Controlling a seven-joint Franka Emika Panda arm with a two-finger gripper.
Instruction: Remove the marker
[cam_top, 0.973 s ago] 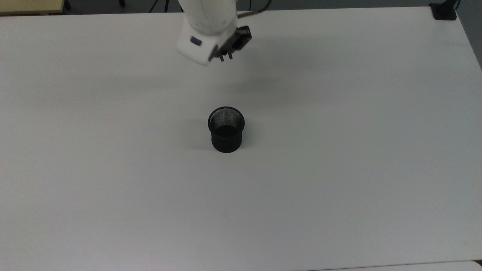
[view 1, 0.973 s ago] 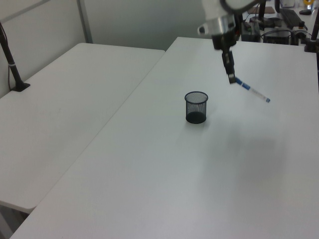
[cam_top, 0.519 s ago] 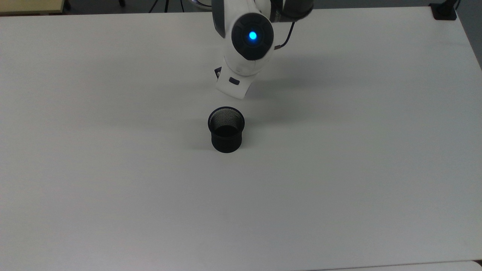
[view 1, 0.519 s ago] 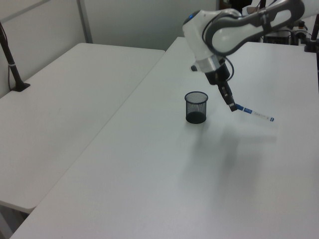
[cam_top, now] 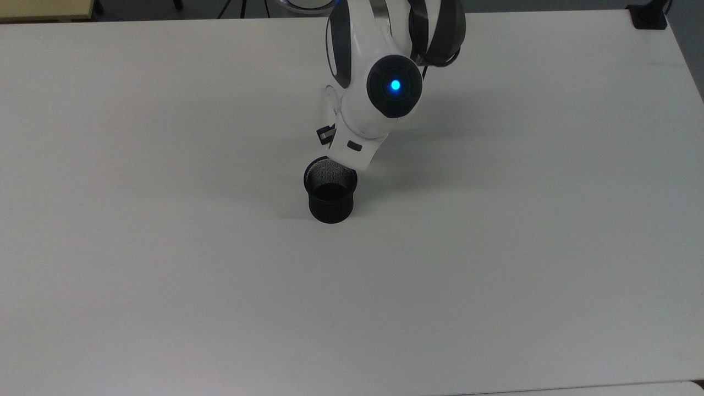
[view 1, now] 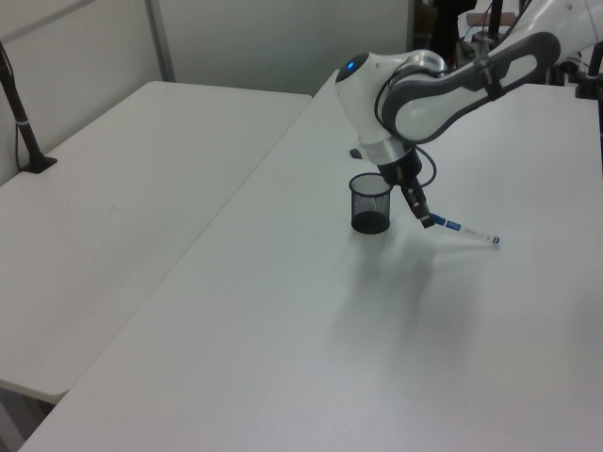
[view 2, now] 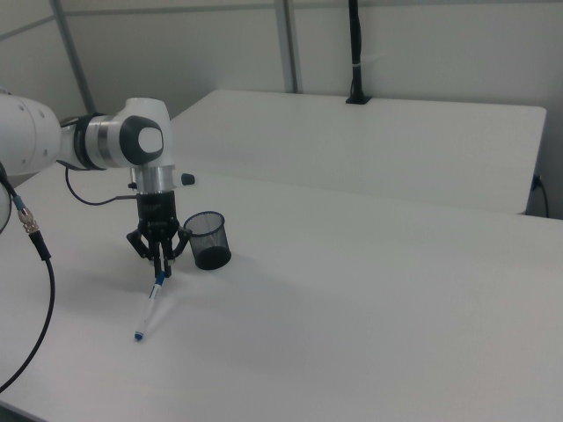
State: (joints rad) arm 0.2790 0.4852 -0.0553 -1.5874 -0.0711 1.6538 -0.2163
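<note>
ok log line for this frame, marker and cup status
gripper: shut on marker | marker: out of cup, tilted, far end low near table | mesh cup: upright beside gripper

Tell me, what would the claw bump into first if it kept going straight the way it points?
Probably the white table. The claw points down, gripping the marker, whose far end looks on or near the tabletop. The mesh cup stands beside it, not underneath.

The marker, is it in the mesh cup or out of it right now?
Out. The marker slants beside the black mesh cup, its upper end gripped by the gripper; in the top view, the cup looks empty.
</note>
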